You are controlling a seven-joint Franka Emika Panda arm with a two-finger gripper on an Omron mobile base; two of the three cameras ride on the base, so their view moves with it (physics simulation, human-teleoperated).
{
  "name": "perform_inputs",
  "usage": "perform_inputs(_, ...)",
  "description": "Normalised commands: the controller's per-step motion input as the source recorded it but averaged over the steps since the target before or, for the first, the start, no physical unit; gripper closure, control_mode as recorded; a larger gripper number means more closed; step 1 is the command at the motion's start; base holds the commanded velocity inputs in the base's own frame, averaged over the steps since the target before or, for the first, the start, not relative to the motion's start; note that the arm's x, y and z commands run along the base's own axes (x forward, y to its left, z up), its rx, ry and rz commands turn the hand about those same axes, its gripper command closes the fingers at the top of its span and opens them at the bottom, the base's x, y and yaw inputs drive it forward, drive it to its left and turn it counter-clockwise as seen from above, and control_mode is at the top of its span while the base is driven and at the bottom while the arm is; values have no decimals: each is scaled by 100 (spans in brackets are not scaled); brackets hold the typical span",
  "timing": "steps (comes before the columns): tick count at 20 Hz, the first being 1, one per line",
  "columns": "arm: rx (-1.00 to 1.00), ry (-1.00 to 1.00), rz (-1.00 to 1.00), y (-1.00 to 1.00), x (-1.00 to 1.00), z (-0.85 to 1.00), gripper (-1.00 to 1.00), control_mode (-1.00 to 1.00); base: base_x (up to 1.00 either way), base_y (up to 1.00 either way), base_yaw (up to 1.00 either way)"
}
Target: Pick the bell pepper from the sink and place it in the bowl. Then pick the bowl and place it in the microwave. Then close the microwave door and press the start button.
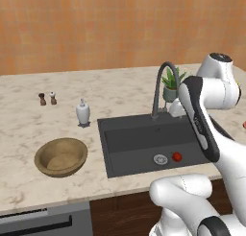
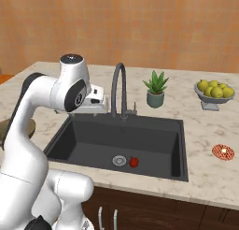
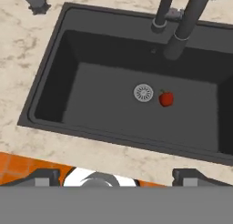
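The small red bell pepper [image 1: 177, 157] [image 2: 134, 162] [image 3: 166, 98] lies on the floor of the dark grey sink [image 1: 107, 148] [image 2: 181, 147] [image 3: 51, 89], just right of the round metal drain [image 3: 143, 92]. The tan wooden bowl [image 1: 61, 156] stands empty on the counter left of the sink. My gripper [image 3: 118, 177] hangs high over the sink's near edge, looking down into the basin, open with nothing between its fingers. Its white hand [image 2: 94, 102] sits beside the faucet, well above the pepper. The microwave is out of view.
The tall arched faucet [image 1: 162, 86] [image 2: 118, 86] rises behind the basin, close to my hand. A potted plant [image 2: 155, 89] stands behind the sink; a grey bowl of fruit [image 2: 215, 91] and a flat red-orange disc [image 2: 223, 152] lie right of the sink. A soap dispenser [image 1: 83, 112] and two shakers [image 1: 47, 99] stand left.
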Motion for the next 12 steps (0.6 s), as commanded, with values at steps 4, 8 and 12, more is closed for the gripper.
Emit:
perform_inputs(4, -1, -3, 43, -80, 0, -33, -100, -100, 0, 0, 0)
perform_inputs(8, -4, -15, 60, -66, 0, -53, -100, -100, 0, 0, 0)
perform_inputs(12, -3, -8, 70, -58, 8, -58, -100, -100, 0, 0, 0)
